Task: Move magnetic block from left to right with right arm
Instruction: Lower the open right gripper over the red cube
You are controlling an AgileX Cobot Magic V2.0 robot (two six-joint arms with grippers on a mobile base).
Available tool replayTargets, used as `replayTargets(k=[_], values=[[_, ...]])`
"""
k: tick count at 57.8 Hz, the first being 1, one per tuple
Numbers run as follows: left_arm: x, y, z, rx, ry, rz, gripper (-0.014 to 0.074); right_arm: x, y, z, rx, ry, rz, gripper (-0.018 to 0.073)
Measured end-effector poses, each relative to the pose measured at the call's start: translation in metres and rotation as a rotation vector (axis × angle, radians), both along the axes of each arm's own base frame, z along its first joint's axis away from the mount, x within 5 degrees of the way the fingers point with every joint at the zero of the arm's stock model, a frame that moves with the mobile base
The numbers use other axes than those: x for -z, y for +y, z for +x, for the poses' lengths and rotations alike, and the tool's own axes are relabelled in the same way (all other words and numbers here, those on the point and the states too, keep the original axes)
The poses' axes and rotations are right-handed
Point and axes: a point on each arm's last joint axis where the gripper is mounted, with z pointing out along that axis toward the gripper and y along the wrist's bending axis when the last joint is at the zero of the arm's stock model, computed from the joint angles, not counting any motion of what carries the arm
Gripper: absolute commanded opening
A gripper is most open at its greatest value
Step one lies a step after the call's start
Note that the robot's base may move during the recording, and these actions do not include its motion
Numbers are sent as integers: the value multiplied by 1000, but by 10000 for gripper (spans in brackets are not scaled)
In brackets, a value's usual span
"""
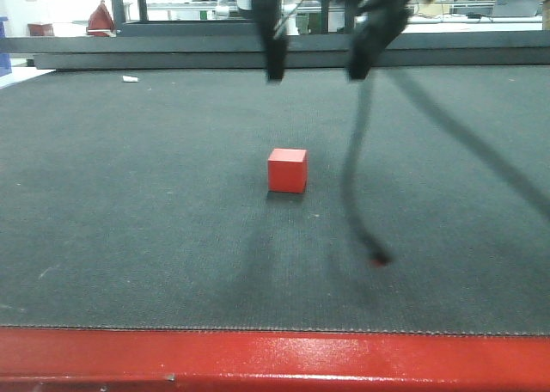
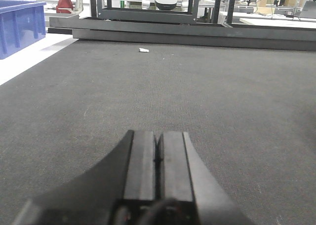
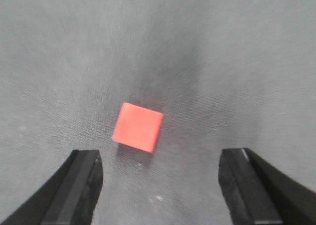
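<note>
The right gripper (image 3: 163, 195) hung above the magnetic block (image 3: 137, 127), fingers spread wide and empty. The block sat on the grey mat (image 1: 129, 194) between those fingers, nearer the left one, turned slightly askew. The left gripper (image 2: 158, 156) was pinched together, the block nowhere in its view.

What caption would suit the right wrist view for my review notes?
Right gripper, open, hovers over the red magnetic block, which lies untouched on the dark mat.
</note>
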Motion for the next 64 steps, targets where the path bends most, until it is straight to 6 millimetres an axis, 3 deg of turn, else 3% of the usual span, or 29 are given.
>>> replayTargets(k=[17, 39, 44, 55, 64], values=[[0, 0, 0, 0, 0, 0, -126, 53, 26, 31, 109, 122, -45, 591], [0, 0, 0, 0, 0, 0, -126, 82, 34, 41, 160, 139, -19, 587], [0, 0, 0, 0, 0, 0, -126, 88, 35, 42, 161, 146, -24, 529], [0, 0, 0, 0, 0, 0, -126, 88, 36, 42, 161, 143, -21, 246], [0, 0, 0, 0, 0, 0, -126, 76, 34, 45, 128, 117, -13, 202]])
